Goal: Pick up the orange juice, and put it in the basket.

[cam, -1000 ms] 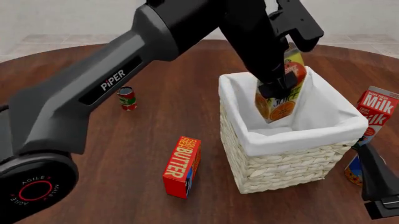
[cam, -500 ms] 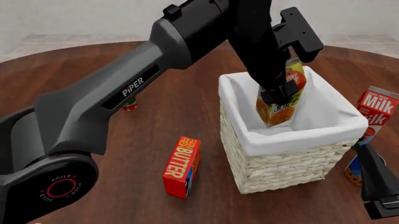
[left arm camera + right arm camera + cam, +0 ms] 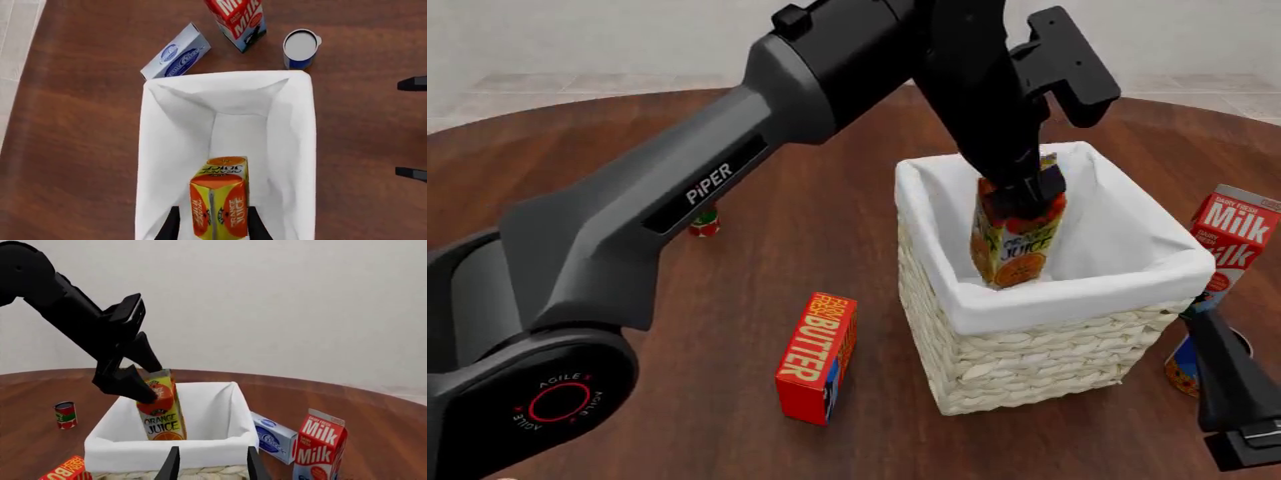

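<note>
A round dark wooden table (image 3: 761,250) carries a pale wicker basket (image 3: 1028,355) with white cloth lining folded over its rim. The left arm reaches in from the left and bends down over the basket. Its claw (image 3: 1024,192) is open around the top of the orange juice (image 3: 1012,240), a tall yellow carton with an orange slice picture. The carton stands nearly upright inside the basket, its lower part below the rim and its gable top above it; whether its base touches the basket floor cannot be told. In the left wrist view, the carton's orange gable sits between the two dark fingers (image 3: 168,227), with the white lining all around.

The right claw (image 3: 1228,385) rests low at the near right edge, its fingers (image 3: 172,466) spread apart with nothing between them.

On the table near the basket's front left stands a red butter box (image 3: 817,357). A milk carton (image 3: 1232,240) stands to the basket's right, a blue can (image 3: 1184,365) just in front of it. A small red can (image 3: 703,222) sits well to the left, and a blue and white box (image 3: 272,437) lies behind the basket
</note>
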### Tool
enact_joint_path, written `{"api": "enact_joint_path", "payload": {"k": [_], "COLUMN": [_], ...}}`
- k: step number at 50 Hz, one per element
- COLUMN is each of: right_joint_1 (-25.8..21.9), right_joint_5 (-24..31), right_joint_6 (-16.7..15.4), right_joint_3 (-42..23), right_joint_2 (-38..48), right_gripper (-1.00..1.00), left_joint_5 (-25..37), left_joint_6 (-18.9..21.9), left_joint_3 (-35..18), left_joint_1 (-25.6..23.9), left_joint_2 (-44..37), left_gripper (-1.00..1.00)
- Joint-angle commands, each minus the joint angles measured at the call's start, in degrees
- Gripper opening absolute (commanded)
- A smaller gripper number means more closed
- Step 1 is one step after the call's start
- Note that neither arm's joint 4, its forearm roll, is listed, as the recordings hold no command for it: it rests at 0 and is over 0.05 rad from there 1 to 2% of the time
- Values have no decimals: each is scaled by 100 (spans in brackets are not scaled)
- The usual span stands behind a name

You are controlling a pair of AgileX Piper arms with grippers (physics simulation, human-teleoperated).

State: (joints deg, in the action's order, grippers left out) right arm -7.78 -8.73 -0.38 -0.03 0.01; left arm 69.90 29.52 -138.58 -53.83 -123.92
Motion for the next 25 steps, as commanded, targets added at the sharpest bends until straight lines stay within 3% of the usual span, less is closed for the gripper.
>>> {"api": "enact_joint_path", "payload": {"k": [1, 25], "right_joint_1": [-28, -63], "right_joint_5": [39, 63], "right_joint_6": [18, 23], "right_joint_3": [0, -1], "right_joint_2": [0, 0], "right_gripper": [100, 100], "left_joint_5": [0, 0], "left_joint_6": [134, 174], "left_joint_3": [-49, 62], "left_joint_1": [-49, -81], "left_joint_2": [-511, -330], "left_gripper": [100, 100]}}
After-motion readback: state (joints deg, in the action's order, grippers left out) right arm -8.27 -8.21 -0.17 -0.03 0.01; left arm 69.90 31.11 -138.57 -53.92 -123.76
